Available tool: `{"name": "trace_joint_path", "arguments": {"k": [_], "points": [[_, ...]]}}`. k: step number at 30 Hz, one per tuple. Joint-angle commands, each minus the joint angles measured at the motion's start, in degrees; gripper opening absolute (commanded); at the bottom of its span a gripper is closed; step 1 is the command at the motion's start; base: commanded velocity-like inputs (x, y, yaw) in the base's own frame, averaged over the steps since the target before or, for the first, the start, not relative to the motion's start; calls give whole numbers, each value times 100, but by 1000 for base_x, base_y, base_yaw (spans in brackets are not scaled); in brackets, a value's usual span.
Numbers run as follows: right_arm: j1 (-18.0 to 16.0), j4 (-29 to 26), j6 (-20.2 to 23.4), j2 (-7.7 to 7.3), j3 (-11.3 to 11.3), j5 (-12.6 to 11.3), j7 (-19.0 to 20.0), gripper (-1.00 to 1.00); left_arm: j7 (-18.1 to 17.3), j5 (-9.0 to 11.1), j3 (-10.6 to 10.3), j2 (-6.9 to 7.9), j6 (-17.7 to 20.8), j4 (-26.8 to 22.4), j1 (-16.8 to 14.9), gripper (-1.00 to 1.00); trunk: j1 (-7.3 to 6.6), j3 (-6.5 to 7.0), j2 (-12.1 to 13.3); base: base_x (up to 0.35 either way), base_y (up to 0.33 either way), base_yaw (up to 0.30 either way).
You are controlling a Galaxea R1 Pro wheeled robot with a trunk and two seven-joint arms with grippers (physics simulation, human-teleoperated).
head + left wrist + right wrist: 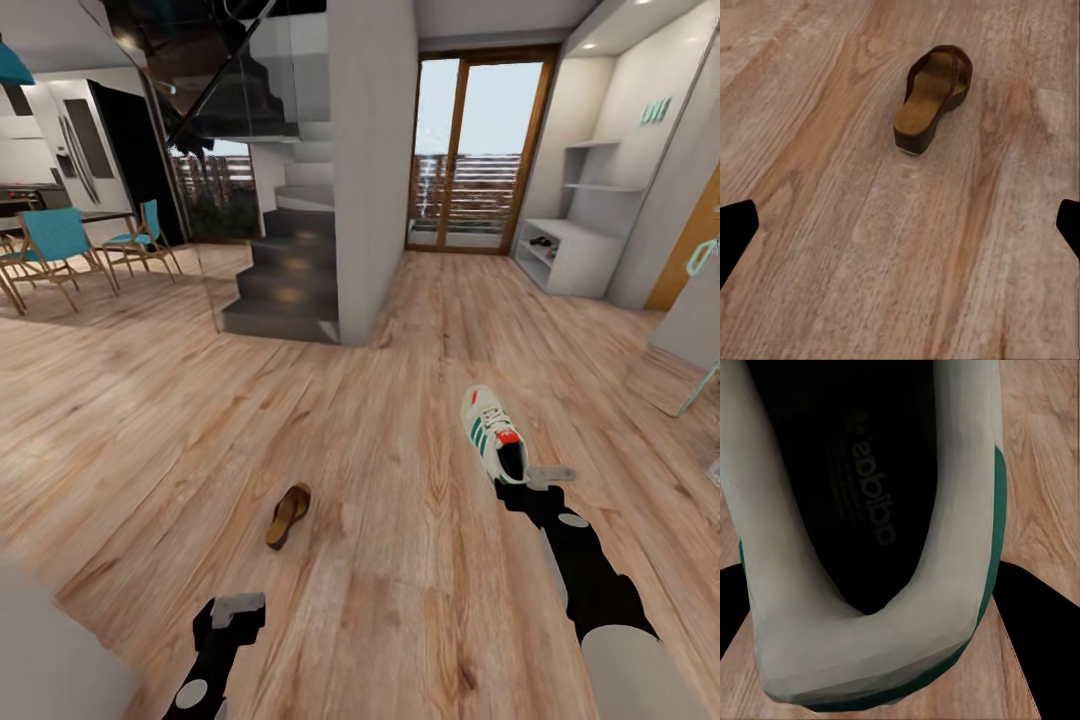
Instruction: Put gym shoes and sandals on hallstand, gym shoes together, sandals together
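Wood-plank corridor floor (380, 420) stretched toward a distant pale hallstand (575, 258) by the right wall. Nearer, the right gripper (520, 478) clenched a white gym shoe (494, 433) at its heel. The left gripper (238, 606) hung released, well short of a brown sandal (288, 515) lying on the planks.

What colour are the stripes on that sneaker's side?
Green, on the white gym shoe; the head view shows them best.

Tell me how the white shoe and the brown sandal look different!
The gym shoe is white with green stripes and a red-orange tongue; the sandal is dark brown with a tan footbed. The gym shoe is taller, the sandal flatter. The right pincer is at the gym shoe's heel; the sandal lies apart from the left pincer. Both are over the corridor floor.
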Motion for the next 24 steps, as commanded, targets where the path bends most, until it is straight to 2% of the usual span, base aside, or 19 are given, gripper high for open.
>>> {"name": "trace_joint_path", "arguments": {"k": [1,9,24], "points": [[-3,-10,26,5,-16,60,47,-100,13,-60,28,-6,-18,2,-3,100,2,-5,-2,338,0,-220],[-3,-33,25,30,-9,54,30,-100,13,-59,25,-6,-18,-7,-3,100,2,-5,-2,338,0,-189],[-3,-56,34,39,-9,50,24,-100,13,-55,78,11,-18,-7,-3,100,2,-5,-2,338,0,-11]]}}
